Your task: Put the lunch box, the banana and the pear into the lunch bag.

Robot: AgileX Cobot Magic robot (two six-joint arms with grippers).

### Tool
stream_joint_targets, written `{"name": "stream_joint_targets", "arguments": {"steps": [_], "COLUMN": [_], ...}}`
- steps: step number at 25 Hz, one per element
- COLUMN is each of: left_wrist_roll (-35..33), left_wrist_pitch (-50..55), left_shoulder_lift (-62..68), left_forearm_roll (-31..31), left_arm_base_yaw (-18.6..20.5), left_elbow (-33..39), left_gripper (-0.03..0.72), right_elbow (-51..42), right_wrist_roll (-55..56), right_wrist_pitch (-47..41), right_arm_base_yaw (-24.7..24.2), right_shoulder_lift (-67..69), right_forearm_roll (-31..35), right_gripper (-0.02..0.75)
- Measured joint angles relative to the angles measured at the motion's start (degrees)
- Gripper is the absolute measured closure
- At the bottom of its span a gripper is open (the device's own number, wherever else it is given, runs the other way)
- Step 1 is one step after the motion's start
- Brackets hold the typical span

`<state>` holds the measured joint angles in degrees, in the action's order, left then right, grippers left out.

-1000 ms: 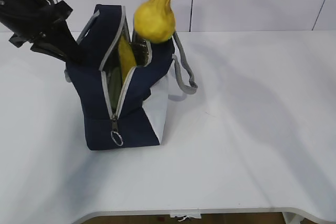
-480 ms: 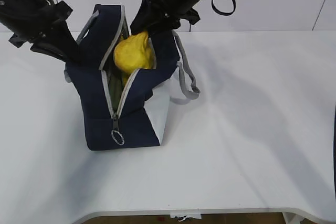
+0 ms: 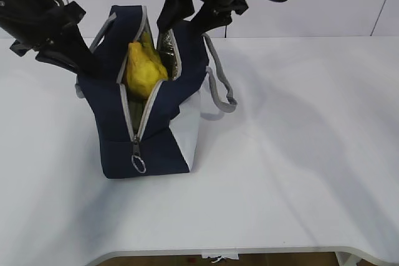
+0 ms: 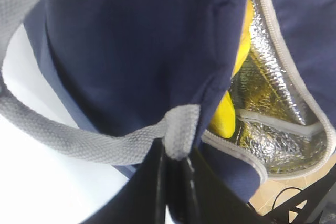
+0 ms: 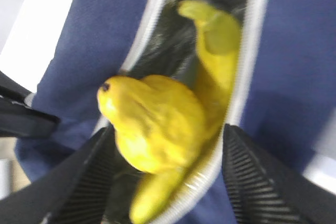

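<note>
**Pear in the mouth of the lunch bag, right gripper spread above it**

The lunch bag [image 3: 149, 110] stands upright on the white table [image 3: 299, 154], its zipper open along the top and down the near end, the ring pull [image 3: 138, 164] hanging low on the front. Its long axis runs from the near end away toward the wall, with the white side panel [image 3: 190, 132] facing right.

The pear [image 3: 144, 66] sits in the open mouth of the bag, between the two grey zipper edges, with its upper part rising above the rim. In the right wrist view the pear [image 5: 155, 124] lies tilted, its dark blossom end pointing toward the left of that picture. Behind and beside it the banana [image 5: 215, 61] stands inside the bag, its long axis roughly upright along the lining and its tip curling at the opening. The lunch box cannot be made out clearly; only a greenish strip shows deep in the gap in the exterior view.

The right gripper [image 5: 168, 182] hangs just over the opening with its two black ribbed fingers [image 5: 257, 182] spread wide, one on either side of the pear and not touching it.

The left gripper [image 4: 173, 182] is pressed together on the grey handle [image 4: 178, 135] of the bag's left side, pinching the webbing where it meets the navy fabric. Silver lining [image 4: 268, 103] and a yellow piece of the fruit show past the rim in that view.
</note>
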<state>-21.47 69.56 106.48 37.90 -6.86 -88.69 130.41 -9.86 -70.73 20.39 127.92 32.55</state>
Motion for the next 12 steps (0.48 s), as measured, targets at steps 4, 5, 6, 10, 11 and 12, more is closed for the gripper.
{"name": "stream_joint_targets", "arguments": {"steps": [4,5,6,10,11,12], "left_wrist_roll": [0.00,0.00,0.00,0.00,0.00,0.00], "left_wrist_pitch": [0.00,0.00,0.00,0.00,0.00,0.00], "left_shoulder_lift": [0.00,0.00,0.00,0.00,0.00,0.00], "left_forearm_roll": [-0.22,-0.32,-0.35,-0.48,-0.58,-0.58], "left_arm_base_yaw": [0.00,0.00,0.00,0.00,0.00,0.00], "left_elbow": [0.00,0.00,0.00,0.00,0.00,0.00], "left_gripper": [0.683,0.683,0.683,0.683,0.683,0.683], "right_elbow": [0.00,0.00,-0.15,-2.95,-3.72,-4.61], "right_wrist_roll": [1.55,2.02,3.03,4.31,4.39,4.49], "right_wrist_pitch": [-0.45,-0.57,-0.67,-0.80,-0.80,-0.80], "right_arm_base_yaw": [0.00,0.00,0.00,0.00,0.00,0.00], "right_shoulder_lift": [-2.97,-3.12,-3.12,-3.12,-3.12,-3.12], "right_forearm_roll": [-7.49,-9.19,-11.15,-13.16,-13.16,-13.16], "right_gripper": [0.237,0.237,0.237,0.237,0.237,0.237]}}
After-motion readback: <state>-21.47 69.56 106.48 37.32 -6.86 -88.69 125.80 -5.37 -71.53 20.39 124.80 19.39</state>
